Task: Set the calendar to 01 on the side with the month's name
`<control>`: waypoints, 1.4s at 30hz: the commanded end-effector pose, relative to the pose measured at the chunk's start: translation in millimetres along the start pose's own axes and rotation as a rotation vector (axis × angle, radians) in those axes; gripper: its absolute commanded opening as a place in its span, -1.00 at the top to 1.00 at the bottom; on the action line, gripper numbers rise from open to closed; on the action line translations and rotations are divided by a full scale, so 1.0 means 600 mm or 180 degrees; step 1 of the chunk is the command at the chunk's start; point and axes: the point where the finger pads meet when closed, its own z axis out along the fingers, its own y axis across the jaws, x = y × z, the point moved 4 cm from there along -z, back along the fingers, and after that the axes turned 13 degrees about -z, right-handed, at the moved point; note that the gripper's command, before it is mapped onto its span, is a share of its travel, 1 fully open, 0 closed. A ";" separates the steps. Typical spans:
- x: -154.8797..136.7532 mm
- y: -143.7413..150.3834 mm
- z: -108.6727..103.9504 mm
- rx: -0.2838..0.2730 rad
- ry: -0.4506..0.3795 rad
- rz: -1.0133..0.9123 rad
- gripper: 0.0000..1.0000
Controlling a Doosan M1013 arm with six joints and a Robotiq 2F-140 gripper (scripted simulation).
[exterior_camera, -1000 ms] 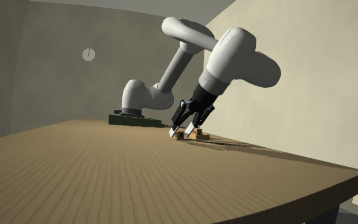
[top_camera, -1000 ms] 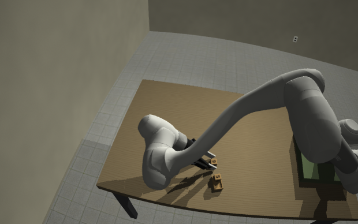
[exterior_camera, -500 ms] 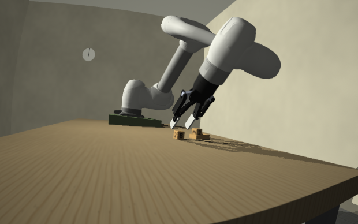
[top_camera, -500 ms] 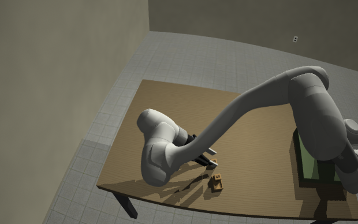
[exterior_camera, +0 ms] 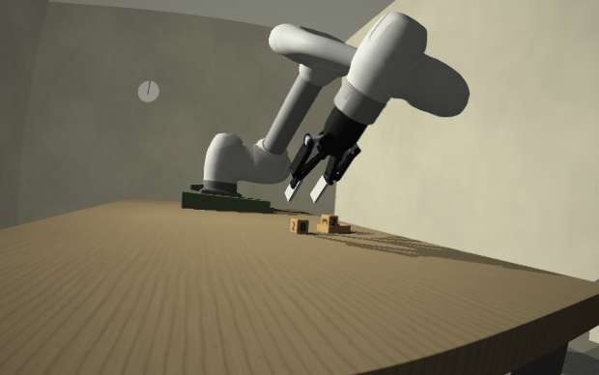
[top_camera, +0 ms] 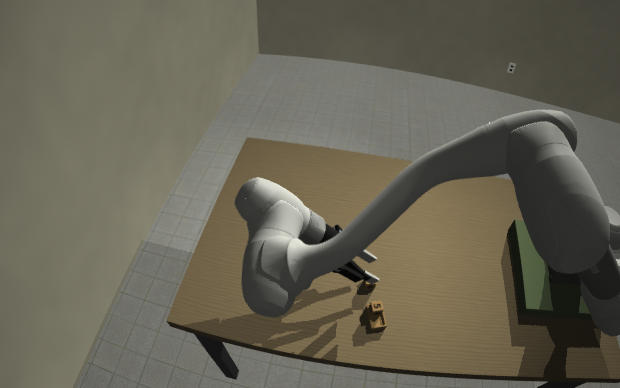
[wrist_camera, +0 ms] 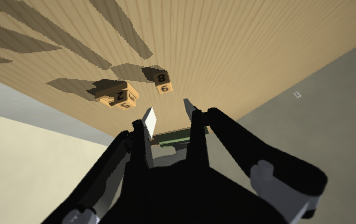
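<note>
Though the gripper [top_camera: 373, 269] [exterior_camera: 303, 194] [wrist_camera: 169, 109] hangs part open and empty, centre right in my exterior view, its slant worries me: closing tilted could tip the loose cube [top_camera: 367, 288] [exterior_camera: 299, 226] [wrist_camera: 163, 83] (8 showing), lower centre, beside the tray [top_camera: 378, 328] [exterior_camera: 342, 229] [wrist_camera: 105, 96].

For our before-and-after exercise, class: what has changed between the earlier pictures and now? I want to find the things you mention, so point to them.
The tool [exterior_camera: 304, 195] [wrist_camera: 169, 109] has risen from around the loose cube [exterior_camera: 299, 226] [wrist_camera: 163, 82] and now hangs open above it, holding nothing. The loose cube remains on the table [top_camera: 450, 240] [exterior_camera: 193, 290] [wrist_camera: 210, 45]; the other cube [top_camera: 376, 307] [exterior_camera: 329, 220] [wrist_camera: 125, 97] stays in the tray [top_camera: 378, 328] [exterior_camera: 344, 228].
</note>
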 end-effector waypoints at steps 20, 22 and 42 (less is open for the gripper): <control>-0.030 -0.007 0.002 -0.0187 0.0813 0.0000 0.06; -0.030 -0.007 0.002 -0.0191 0.0829 -0.0001 0.06; -0.058 -0.014 0.017 -0.0412 0.1801 -0.0004 0.06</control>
